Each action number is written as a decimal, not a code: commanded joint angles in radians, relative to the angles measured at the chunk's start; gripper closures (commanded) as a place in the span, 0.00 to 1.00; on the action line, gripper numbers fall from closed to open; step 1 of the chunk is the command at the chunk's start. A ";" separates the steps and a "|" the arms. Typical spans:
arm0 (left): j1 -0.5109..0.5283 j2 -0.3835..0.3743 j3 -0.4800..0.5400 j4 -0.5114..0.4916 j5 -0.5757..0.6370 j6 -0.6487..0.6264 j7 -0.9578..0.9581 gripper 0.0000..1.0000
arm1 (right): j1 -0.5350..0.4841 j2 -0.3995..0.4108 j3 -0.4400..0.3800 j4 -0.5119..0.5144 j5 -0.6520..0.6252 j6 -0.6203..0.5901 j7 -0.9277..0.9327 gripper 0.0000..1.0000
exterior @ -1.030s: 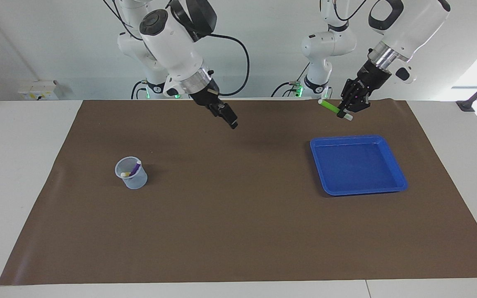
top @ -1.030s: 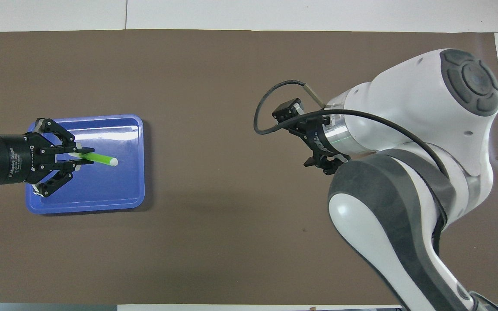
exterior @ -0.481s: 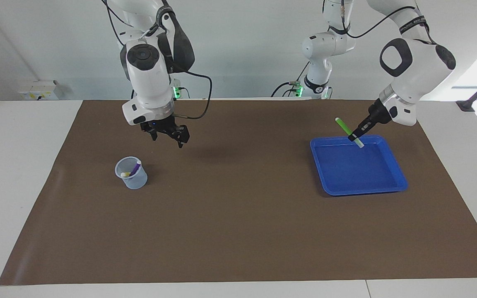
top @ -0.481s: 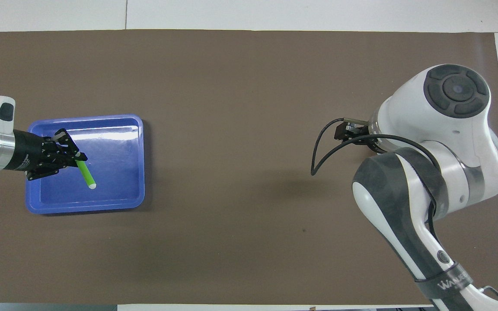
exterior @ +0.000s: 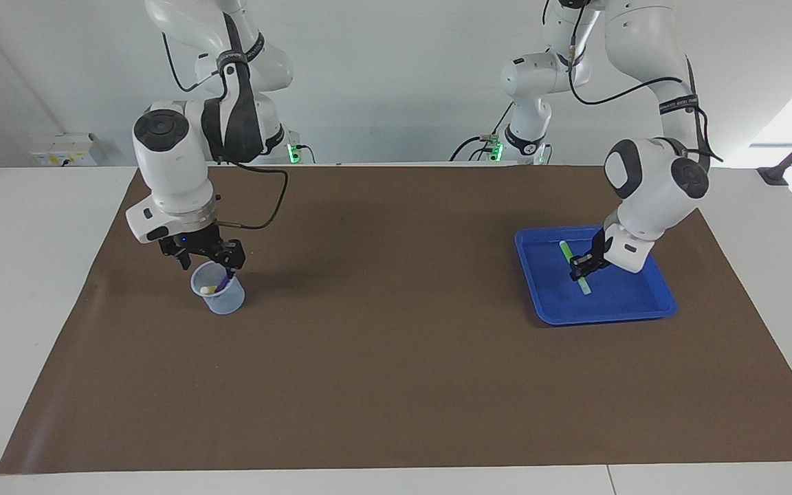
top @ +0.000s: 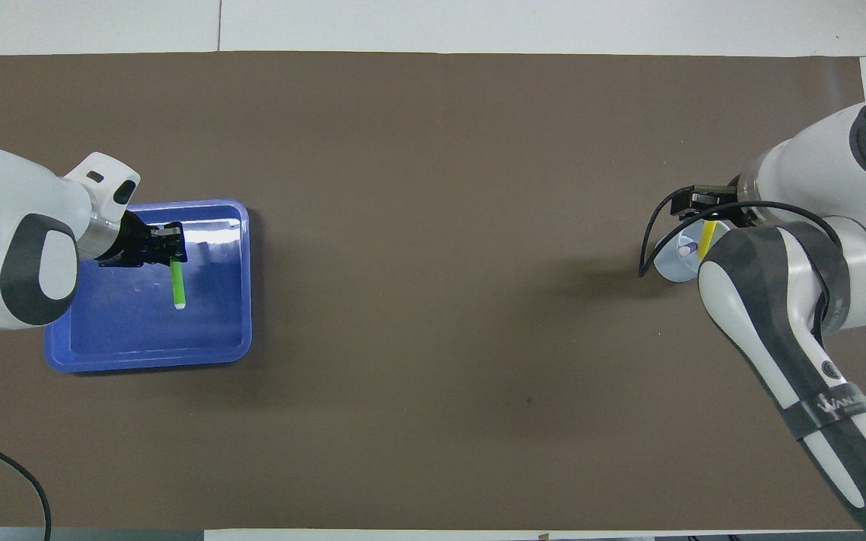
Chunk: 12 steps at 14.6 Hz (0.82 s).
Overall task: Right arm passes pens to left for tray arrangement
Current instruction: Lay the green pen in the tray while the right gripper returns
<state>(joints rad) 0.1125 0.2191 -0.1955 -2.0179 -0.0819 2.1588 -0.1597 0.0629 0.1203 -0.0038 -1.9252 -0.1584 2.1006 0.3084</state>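
The blue tray (exterior: 643,306) lies toward the left arm's end of the table. My left gripper (exterior: 583,265) is down inside it, shut on the green pen (exterior: 566,249), which slants low over the tray floor (top: 140,323) with its whitish end pointing away from the robots. In the overhead view the green pen (top: 177,282) sticks out past the left gripper (top: 170,252). My right gripper (exterior: 210,265) hangs open just above the translucent cup (exterior: 221,299). The cup holds the purple pen (exterior: 227,278) and the yellow pen (top: 710,239).
A brown mat (exterior: 396,357) covers most of the white table (exterior: 25,275). A small white box (exterior: 62,150) sits at the table edge near the right arm's base. The right arm's cable (exterior: 265,206) loops beside its wrist.
The left arm has lowered the green pen from high above the tray down into it. The right arm has swung from mid-table to just over the cup.
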 commanded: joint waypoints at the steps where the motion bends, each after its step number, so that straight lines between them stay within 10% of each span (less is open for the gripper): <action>1: -0.040 0.118 0.005 0.108 0.089 -0.017 0.069 1.00 | 0.000 0.005 0.004 -0.038 -0.018 0.080 -0.040 0.11; 12: -0.027 0.092 0.004 0.104 0.094 -0.105 0.071 1.00 | 0.000 0.007 -0.050 -0.130 -0.018 0.217 -0.143 0.35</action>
<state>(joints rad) 0.0759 0.3370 -0.1929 -1.9176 -0.0050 2.1049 -0.0995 0.0638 0.1444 -0.0529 -2.0277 -0.1591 2.2904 0.1816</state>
